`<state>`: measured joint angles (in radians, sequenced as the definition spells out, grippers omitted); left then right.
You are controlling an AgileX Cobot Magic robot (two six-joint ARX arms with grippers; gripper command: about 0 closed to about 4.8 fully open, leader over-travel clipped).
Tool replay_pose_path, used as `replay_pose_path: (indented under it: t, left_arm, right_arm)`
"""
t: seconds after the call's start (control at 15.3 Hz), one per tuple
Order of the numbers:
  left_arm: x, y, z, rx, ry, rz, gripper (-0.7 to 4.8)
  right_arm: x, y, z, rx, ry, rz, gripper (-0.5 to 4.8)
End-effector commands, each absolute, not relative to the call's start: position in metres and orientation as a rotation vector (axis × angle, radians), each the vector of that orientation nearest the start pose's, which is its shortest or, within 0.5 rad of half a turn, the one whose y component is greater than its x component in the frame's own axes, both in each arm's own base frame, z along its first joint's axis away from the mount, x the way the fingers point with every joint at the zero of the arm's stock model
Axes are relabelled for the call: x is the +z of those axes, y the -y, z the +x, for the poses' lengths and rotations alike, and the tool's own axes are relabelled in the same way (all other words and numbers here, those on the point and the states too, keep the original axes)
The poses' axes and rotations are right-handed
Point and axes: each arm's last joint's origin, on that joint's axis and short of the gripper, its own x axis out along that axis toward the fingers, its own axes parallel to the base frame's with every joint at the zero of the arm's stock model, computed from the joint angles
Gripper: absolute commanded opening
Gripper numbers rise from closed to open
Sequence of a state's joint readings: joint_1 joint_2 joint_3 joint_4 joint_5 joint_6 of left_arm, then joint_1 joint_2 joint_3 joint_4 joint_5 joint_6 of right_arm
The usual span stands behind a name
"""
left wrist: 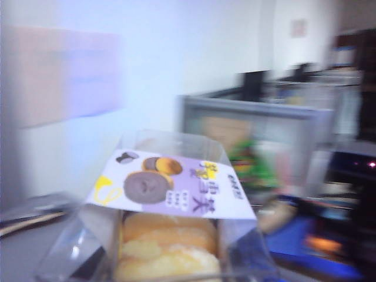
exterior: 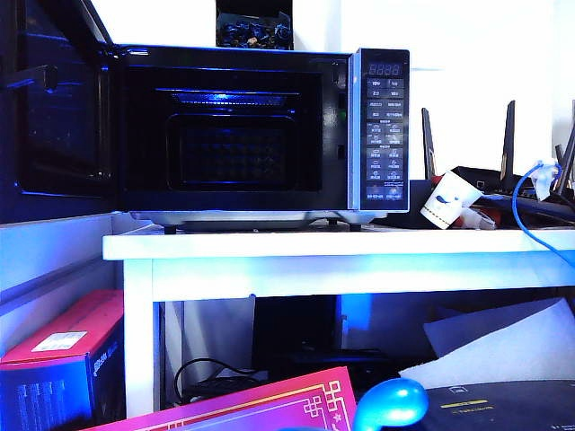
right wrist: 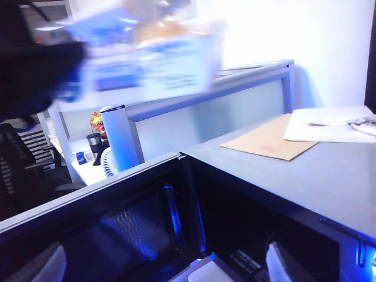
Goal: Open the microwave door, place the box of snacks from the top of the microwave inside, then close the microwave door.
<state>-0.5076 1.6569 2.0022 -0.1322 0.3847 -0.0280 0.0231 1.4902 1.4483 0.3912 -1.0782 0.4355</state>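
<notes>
Black microwave [exterior: 260, 130]: door [exterior: 54, 112] swung open | left gripper: grasping the box of snacks [left wrist: 167, 223], lifted above the microwave | right gripper [right wrist: 164, 267]: fingers spread, holding nothing, over the microwave's front.

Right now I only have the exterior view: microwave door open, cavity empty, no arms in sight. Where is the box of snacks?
Observer: The left gripper holds the box of snacks in the air. The right wrist view shows it clear of the microwave top.
Operator: Is it the right box?
Observer: It is clear plastic with a purple-and-yellow label and pale pastries inside.
Operator: And the right gripper?
Observer: The right gripper is open and empty, its fingertips in front of the dark cavity.
</notes>
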Motion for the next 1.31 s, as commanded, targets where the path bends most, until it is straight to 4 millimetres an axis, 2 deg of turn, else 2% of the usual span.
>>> replay_pose_path:
  t: [0.07, 0.26, 0.52, 0.91, 1.11, 1.31]
  left_arm:
    - [0.535, 0.177, 0.284, -1.106, 0.207, -0.088, 2.37]
    - [0.532, 0.179, 0.28, -1.29, 0.148, -0.102, 2.37]
    - [0.524, 0.181, 0.277, -1.421, 0.044, -0.099, 2.37]
    - [0.524, 0.181, 0.278, -1.415, 0.043, -0.1, 2.37]
    - [0.523, 0.181, 0.278, -1.413, 0.037, -0.101, 2.37]
    - [0.523, 0.181, 0.277, -1.426, 0.035, -0.1, 2.37]
  right_arm:
    - [0.453, -0.034, 0.315, 1.216, 0.095, 0.189, 4.79]
    - [0.456, -0.034, 0.312, 1.283, 0.072, 0.203, 4.79]
    - [0.462, -0.035, 0.306, 1.337, 0.107, 0.166, 4.79]
    - [0.466, -0.045, 0.301, 1.404, 0.117, 0.152, 4.79]
    - [0.478, -0.047, 0.297, 1.422, 0.142, 0.129, 4.79]
    - [0.486, -0.06, 0.294, 1.468, 0.153, 0.121, 4.79]
